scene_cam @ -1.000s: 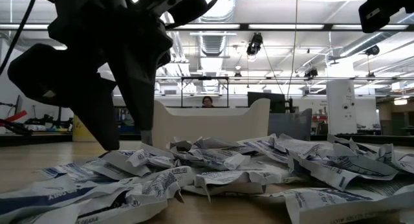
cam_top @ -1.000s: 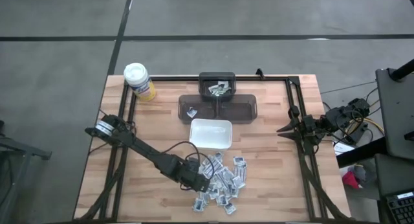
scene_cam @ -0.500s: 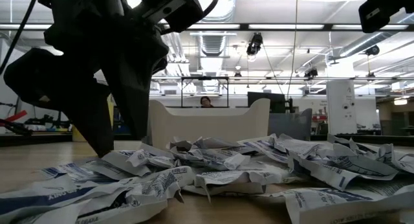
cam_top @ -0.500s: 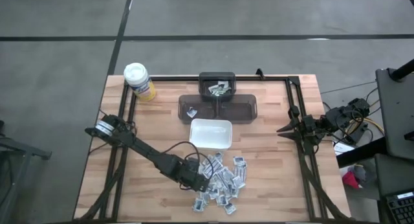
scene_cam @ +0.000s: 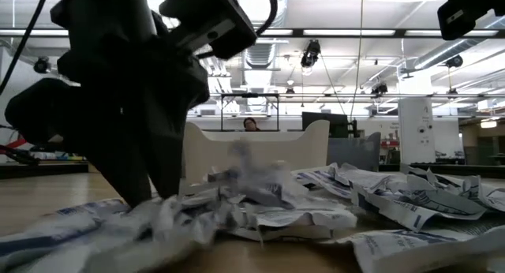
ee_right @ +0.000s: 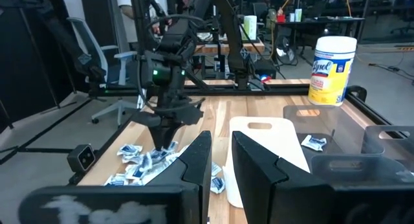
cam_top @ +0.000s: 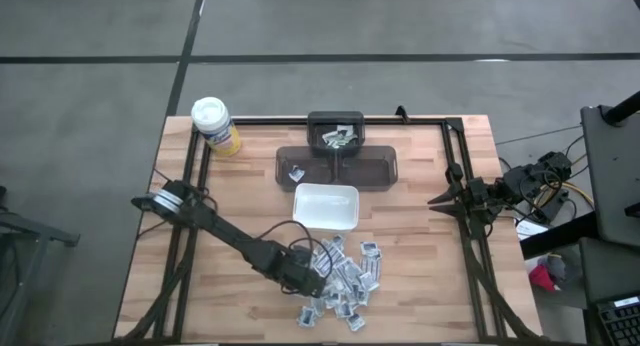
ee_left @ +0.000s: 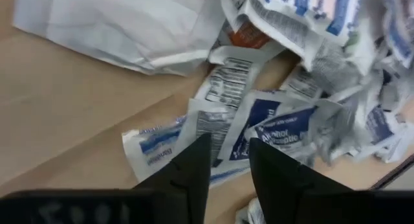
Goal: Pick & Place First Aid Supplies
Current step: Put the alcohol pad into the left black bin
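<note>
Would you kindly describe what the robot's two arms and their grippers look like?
Both arms are dark, slender and jointed. The left arm carries a looping black cable and a pale ring near its base; the left gripper and right gripper have flat, black, tapering fingers.

The wooden table (cam_top: pixel 420 246) carries a heap of first aid packets (cam_top: pixel 345 278), a white dish (cam_top: pixel 325 206), a yellow canister (cam_top: pixel 216 125) and grey bins (cam_top: pixel 337 164).

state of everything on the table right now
left gripper: down in the packets, gap between fingers
packets: loose heap on the table
dish: upright, empty
canister: upright, lid on
bin: some packets inside
right gripper: waiting at the table's right edge
</note>
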{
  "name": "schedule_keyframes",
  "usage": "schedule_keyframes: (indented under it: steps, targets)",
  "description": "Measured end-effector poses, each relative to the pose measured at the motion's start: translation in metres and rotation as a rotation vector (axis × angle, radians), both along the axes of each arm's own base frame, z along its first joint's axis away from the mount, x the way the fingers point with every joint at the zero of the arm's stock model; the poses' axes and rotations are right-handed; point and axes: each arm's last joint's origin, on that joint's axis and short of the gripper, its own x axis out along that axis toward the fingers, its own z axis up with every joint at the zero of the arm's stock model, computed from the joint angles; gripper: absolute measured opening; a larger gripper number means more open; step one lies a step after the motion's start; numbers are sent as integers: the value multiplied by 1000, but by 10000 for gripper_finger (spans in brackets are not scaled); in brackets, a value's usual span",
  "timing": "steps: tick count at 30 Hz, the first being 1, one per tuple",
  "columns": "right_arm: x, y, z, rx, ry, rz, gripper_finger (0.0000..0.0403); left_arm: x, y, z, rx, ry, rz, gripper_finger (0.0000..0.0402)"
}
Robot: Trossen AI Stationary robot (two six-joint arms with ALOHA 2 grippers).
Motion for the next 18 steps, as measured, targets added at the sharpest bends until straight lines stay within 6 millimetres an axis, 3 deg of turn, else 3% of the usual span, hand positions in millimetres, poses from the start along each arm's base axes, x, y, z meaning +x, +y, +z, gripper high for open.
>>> schedule_keyframes:
  steps: [6, 15, 18]
  targets:
    - [0, 0, 0, 0, 0, 0, 59, 2, -1, -2, -1, 5, 11, 109]
    - [0, 0, 0, 0, 0, 0, 59, 3, 0, -1, 30, -13, 23, 11]
    - [0, 0, 0, -1, 0, 0, 59, 3, 1, 0, 41, -18, 32, 5]
